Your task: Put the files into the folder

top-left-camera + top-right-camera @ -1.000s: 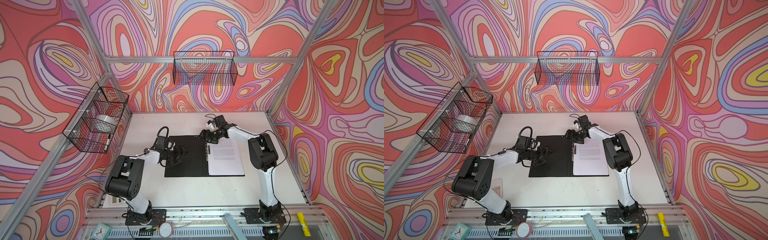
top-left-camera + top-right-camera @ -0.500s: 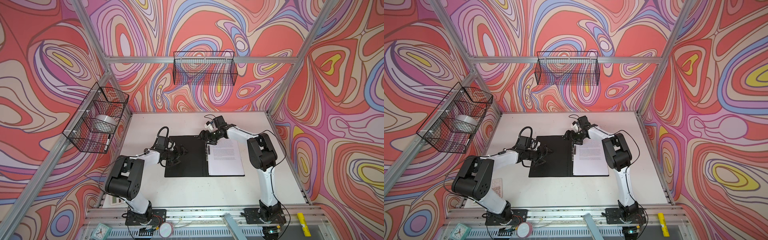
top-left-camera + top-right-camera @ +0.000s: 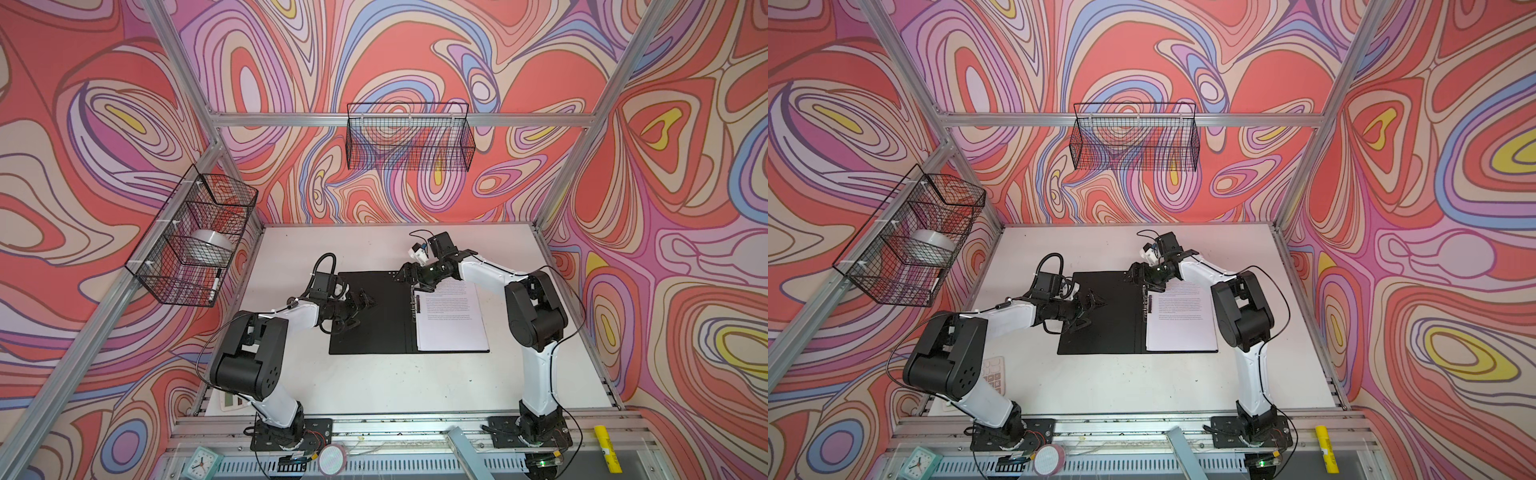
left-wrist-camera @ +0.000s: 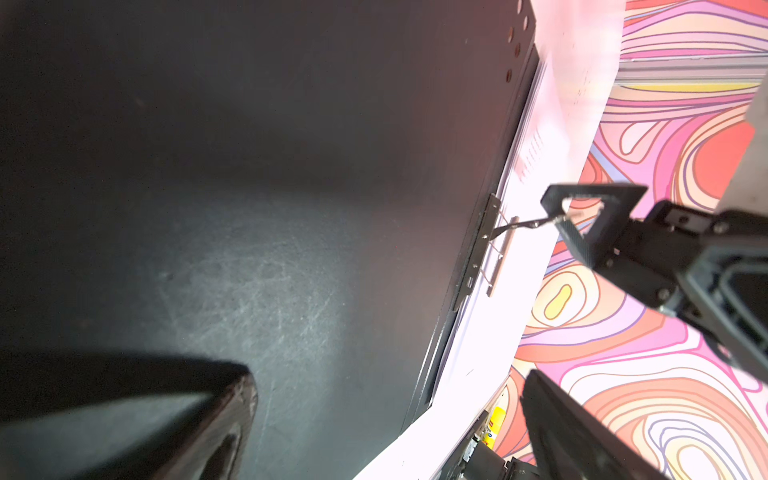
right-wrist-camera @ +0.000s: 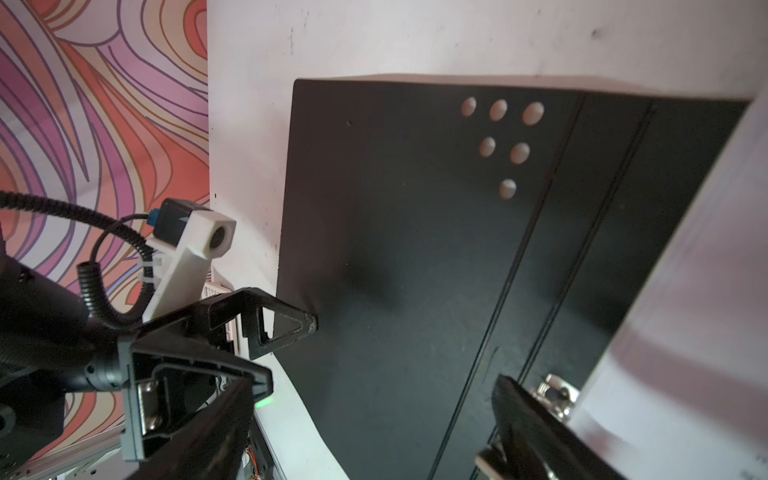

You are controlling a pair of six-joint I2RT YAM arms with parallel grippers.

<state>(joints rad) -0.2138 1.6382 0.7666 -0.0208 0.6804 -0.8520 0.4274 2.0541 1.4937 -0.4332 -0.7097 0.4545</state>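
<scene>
**Both grippers spread wide at the open folder, neither holding anything**

Our right gripper (image 3: 409, 280) hangs with its jaws wide apart and nothing clamped. In the left wrist view one finger (image 4: 577, 245) seems to touch the raised lever (image 4: 523, 224) of the metal clip (image 4: 494, 253). Our left gripper (image 3: 358, 311), equally spread and empty, rests a fingertip (image 5: 305, 324) on the black left cover of the folder (image 3: 374, 328), which lies open and flat on the table (image 3: 374, 386). The paper sheets (image 3: 451, 324) lie on its right half, their edge at the clip. We judge the lever could slip off the finger and snap down. A sideways pull could also drag the folder and skew the sheets, since only a fingertip pins the cover.
</scene>
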